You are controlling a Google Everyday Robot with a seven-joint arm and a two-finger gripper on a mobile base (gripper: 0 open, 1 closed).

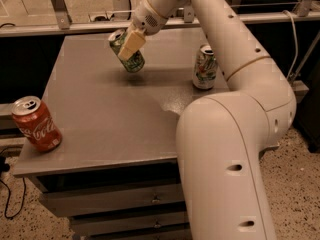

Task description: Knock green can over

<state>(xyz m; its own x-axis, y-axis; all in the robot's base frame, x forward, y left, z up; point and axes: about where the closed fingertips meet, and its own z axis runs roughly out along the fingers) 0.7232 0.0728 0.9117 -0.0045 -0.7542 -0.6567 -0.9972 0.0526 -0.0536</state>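
Gripper (129, 48) is hanging over the far middle of the table (100, 119), and it is clamping the green can (134, 62) around its body. One pale finger (133, 41) is lying across the can's front; the other is hidden behind it. The green can is leaning with its silver top toward the rear left and its base pointing down at the tabletop, seemingly riding just above its own shadow (137, 75). Whether the base is touching, I cannot tell. Risks as I am judging them: the lean is looking only moderate, so if the jaws are opening here the can may be rocking back onto its base and ending upright, with the task undone. Letting go from any height is inviting a bounce and a roll, and a round can lying on a bare top has nothing stopping it short of the rear or left edge. A roll to the right is heading toward the white can (204, 68), which is standing near and could be toppled too. The arm (235, 49) is passing just beside that white can — any sideways sweep of the wrist is risking a brush there. The red can (37, 124) is sitting well apart at the front left corner, so little worry.
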